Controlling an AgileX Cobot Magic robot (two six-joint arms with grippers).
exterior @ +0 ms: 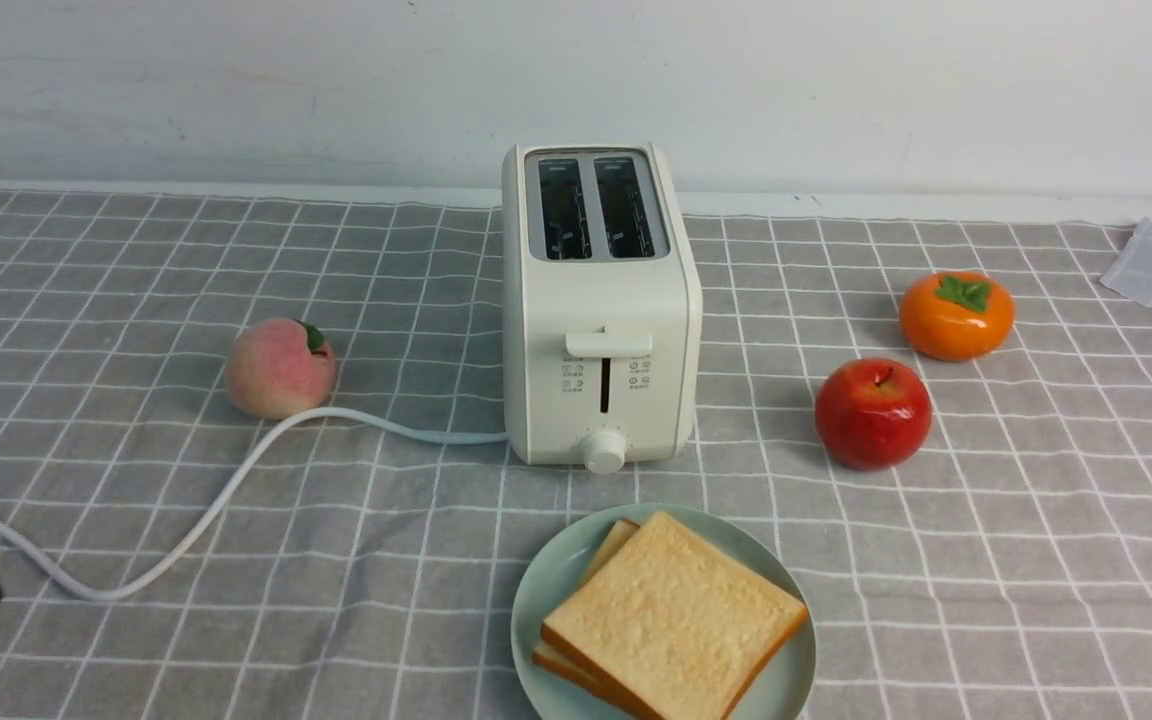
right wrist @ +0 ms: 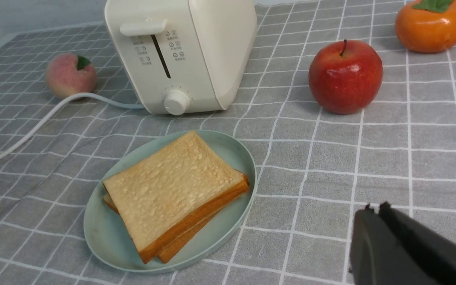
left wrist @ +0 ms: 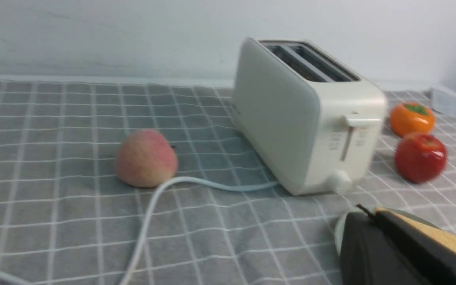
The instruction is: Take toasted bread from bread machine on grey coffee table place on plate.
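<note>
Toasted bread (exterior: 671,610) slices lie stacked on the plate (exterior: 556,580) before the bread machine (exterior: 601,330), its slots empty; task looks finished. Left gripper (left wrist: 370,211) and right gripper (right wrist: 374,208) fingers together, empty.

A staged tabletop test setup is showing here, not a lived-in kitchen: a grid-patterned cloth (exterior: 136,620) is lying against a bare white wall (exterior: 236,80) across the frame's top. A toaster (exterior: 601,310) is standing mid-frame among glossy fake-looking fruit (exterior: 873,412).
</note>
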